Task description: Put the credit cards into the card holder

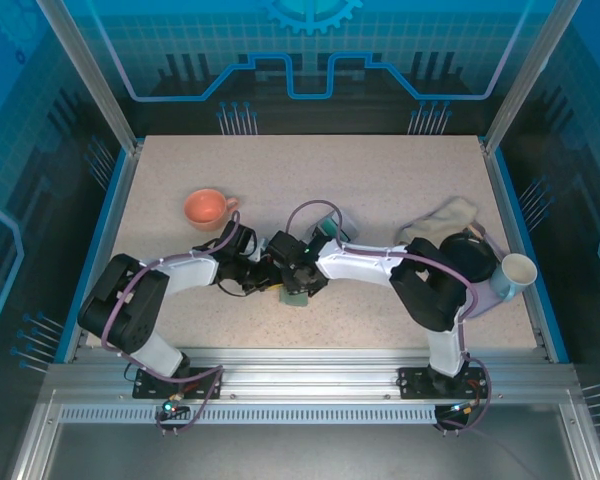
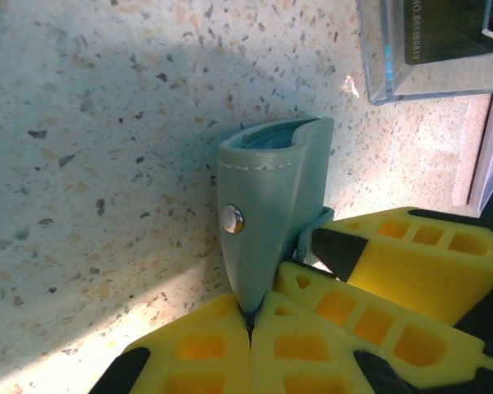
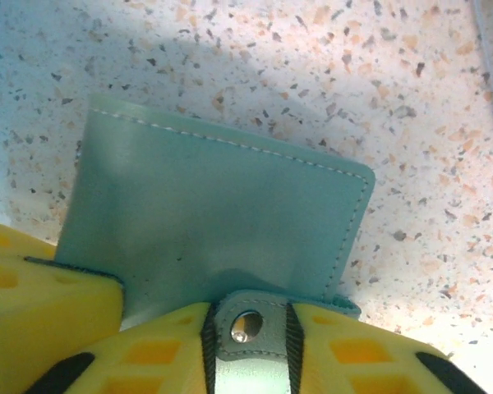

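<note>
The sage-green card holder (image 1: 298,296) is held off the table between both arms at the table's middle. My left gripper (image 2: 251,316) is shut on one edge of the card holder (image 2: 271,205), which stands edge-on with its snap facing left. My right gripper (image 3: 246,328) is closing on the closure tab (image 3: 248,324), with the folded card holder's flat face (image 3: 214,213) beyond it. A dark credit card (image 2: 448,33) lies inside a clear plastic box (image 2: 378,57) nearby. A teal edge shows in the holder's open end; I cannot tell whether it is a card.
An orange cup (image 1: 206,208) stands behind the left arm. At the right lie a cloth (image 1: 445,215), a black bowl (image 1: 470,258) and a white cup (image 1: 518,272) on a purple plate (image 1: 485,295). The right gripper's yellow fingers (image 2: 411,263) crowd the left wrist view.
</note>
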